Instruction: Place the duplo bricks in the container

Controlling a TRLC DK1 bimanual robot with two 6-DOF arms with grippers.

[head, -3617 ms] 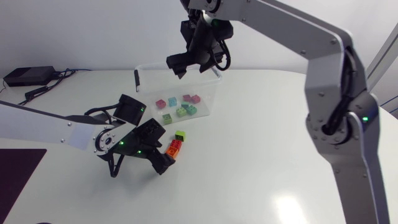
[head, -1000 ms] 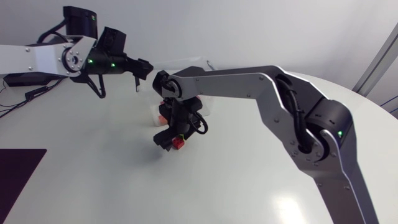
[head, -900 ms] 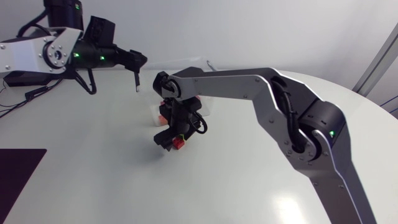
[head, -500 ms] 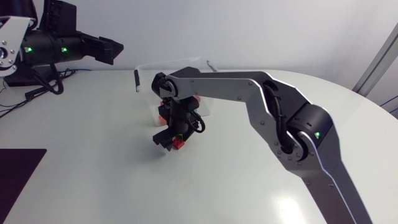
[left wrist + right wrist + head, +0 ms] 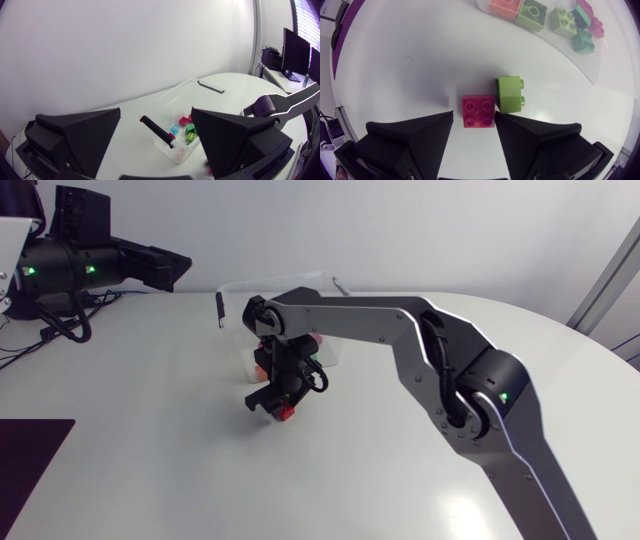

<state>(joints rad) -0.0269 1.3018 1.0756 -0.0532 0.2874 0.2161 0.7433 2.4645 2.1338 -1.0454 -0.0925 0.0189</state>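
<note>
A red brick [image 5: 478,111] lies on the white table between the fingers of my right gripper [image 5: 473,120]. One finger is against it and a thin gap shows at the other, so the gripper is open. A green brick [image 5: 510,95] lies right beside the red one, just ahead of the fingers. In the head view the right gripper [image 5: 275,402] points down over the red brick [image 5: 287,413], in front of the clear container [image 5: 232,292]. The container [image 5: 212,100] holds several bricks. My left gripper [image 5: 180,268] hangs open at the far left, away from it.
The container's near wall [image 5: 545,47] curves just past the green brick, with orange and green bricks behind it. A dark mat [image 5: 30,460] lies at the table's front left. Cables [image 5: 50,330] trail at the rear left.
My left arm has drawn back from the container to the far left. The right gripper's fingers have narrowed around the red brick and the arm has moved down.
</note>
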